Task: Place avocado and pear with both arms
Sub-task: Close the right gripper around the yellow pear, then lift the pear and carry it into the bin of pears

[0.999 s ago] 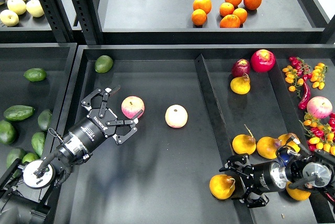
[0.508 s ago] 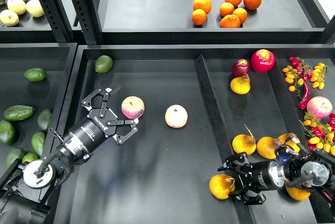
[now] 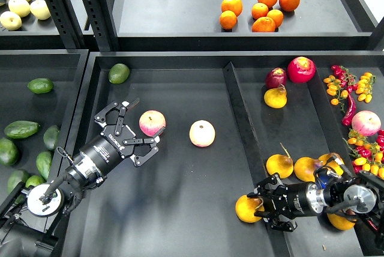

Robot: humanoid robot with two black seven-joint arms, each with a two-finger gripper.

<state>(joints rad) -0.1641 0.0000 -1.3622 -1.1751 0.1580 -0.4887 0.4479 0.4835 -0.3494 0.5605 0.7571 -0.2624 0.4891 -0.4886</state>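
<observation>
A golden pear [image 3: 246,208] lies at the front of the middle tray, by the divider. My right gripper [image 3: 258,206] is nearly closed, its fingers reaching around the pear's right side and touching it. A small dark green avocado [image 3: 40,85] lies in the left bin, far from both grippers. My left gripper [image 3: 146,119] is open over the middle tray, its fingers beside a pink-yellow apple [image 3: 152,123] and holding nothing.
A paler green avocado [image 3: 119,72] lies at the tray's back left and a second apple [image 3: 202,133] mid-tray. More pears [image 3: 279,165] and a pomegranate [image 3: 301,69] fill the right compartment. The divider [image 3: 240,119] runs front to back. Oranges [image 3: 264,11] sit on the shelf.
My right gripper has slid left onto the pear, and the pear has shifted a little left and back. The left arm has not moved.
</observation>
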